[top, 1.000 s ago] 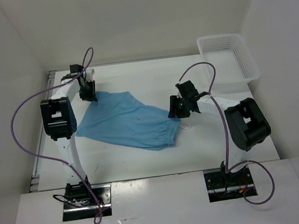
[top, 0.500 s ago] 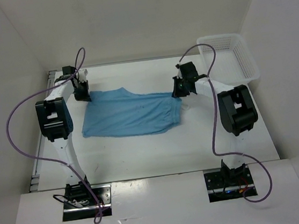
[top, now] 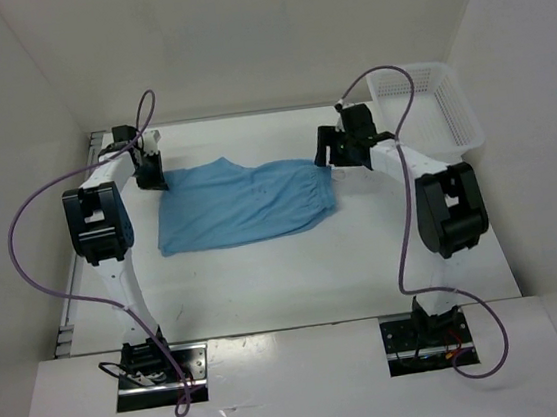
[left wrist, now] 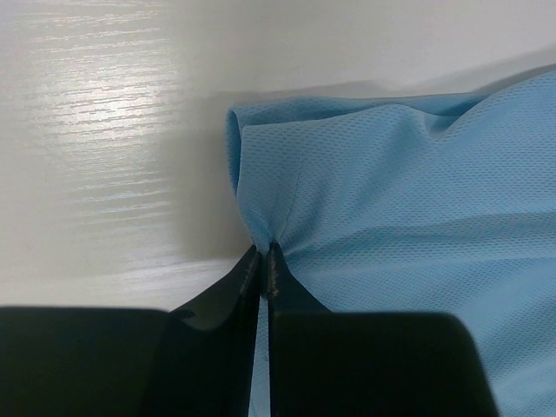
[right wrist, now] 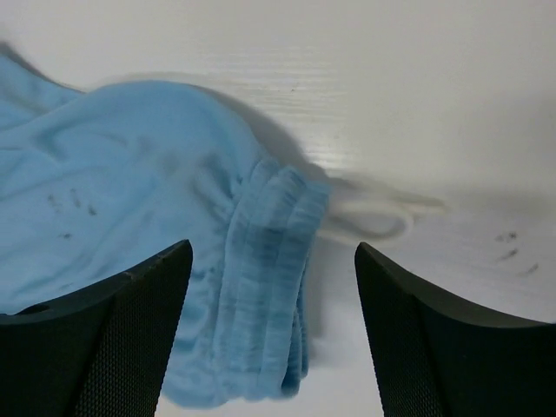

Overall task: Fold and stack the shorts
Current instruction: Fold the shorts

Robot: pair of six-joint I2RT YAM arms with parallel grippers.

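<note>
The light blue shorts [top: 243,202] lie flat across the middle of the white table, leg hems to the left, gathered waistband to the right. My left gripper [top: 152,179] is shut on a far-left corner of the shorts [left wrist: 391,200], with the fabric pinched between its tips [left wrist: 263,261]. My right gripper [top: 330,152] is open and empty, just above the waistband end [right wrist: 269,278]. The white drawstring [right wrist: 373,217] lies on the table beside the waistband.
A white mesh basket [top: 426,106] stands at the back right corner of the table [top: 296,277]. White walls enclose the table on the left, back and right.
My right arm has swung the waistband end of the shorts toward the back and laid them out straighter. My right gripper has let go of the waistband and opened. My left gripper keeps its hold.
</note>
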